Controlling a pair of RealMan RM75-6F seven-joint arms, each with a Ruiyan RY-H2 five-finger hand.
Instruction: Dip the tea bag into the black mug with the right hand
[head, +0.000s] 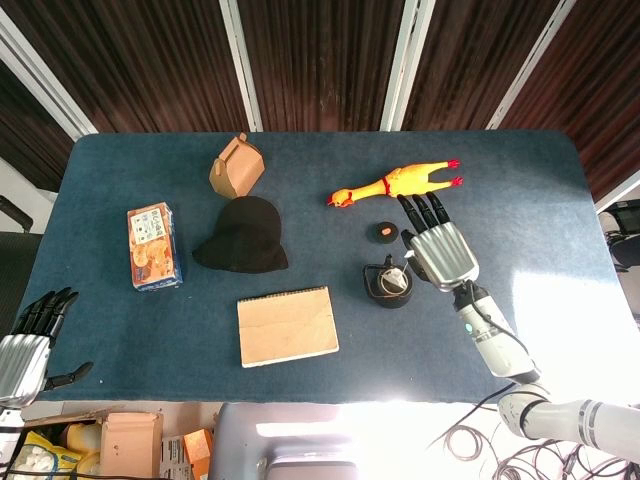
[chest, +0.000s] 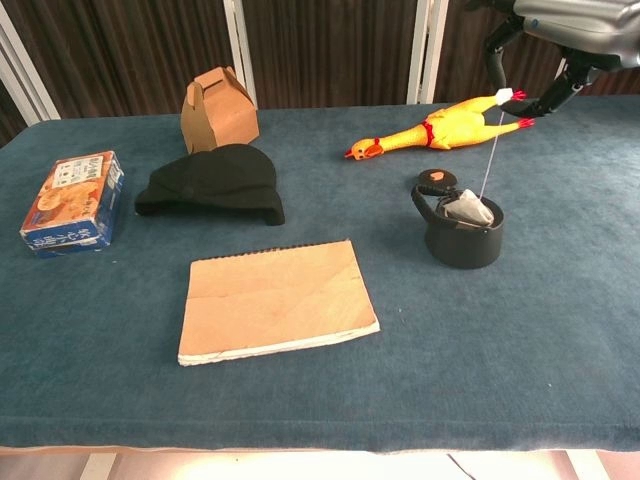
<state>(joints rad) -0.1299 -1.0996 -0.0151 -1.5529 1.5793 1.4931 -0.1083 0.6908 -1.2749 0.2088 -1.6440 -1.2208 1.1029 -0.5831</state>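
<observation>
The black mug (chest: 462, 238) stands right of the table's middle, also seen from above as the mug (head: 388, 284). A white tea bag (chest: 468, 210) sits in the mug's mouth, with only its top above the rim. Its string (chest: 489, 150) runs up to a small white tag (chest: 506, 95). My right hand (head: 437, 248) hovers just right of and above the mug and pinches that tag between thumb and a finger, the other fingers stretched toward the chicken. My left hand (head: 25, 345) hangs off the table's near left corner, fingers apart, holding nothing.
A yellow rubber chicken (chest: 440, 128) lies behind the mug, a small black disc (chest: 437, 179) between them. A black hat (chest: 212, 183), a cardboard box (chest: 217, 108), a blue snack box (chest: 72, 202) and a brown notebook (chest: 275, 298) lie to the left.
</observation>
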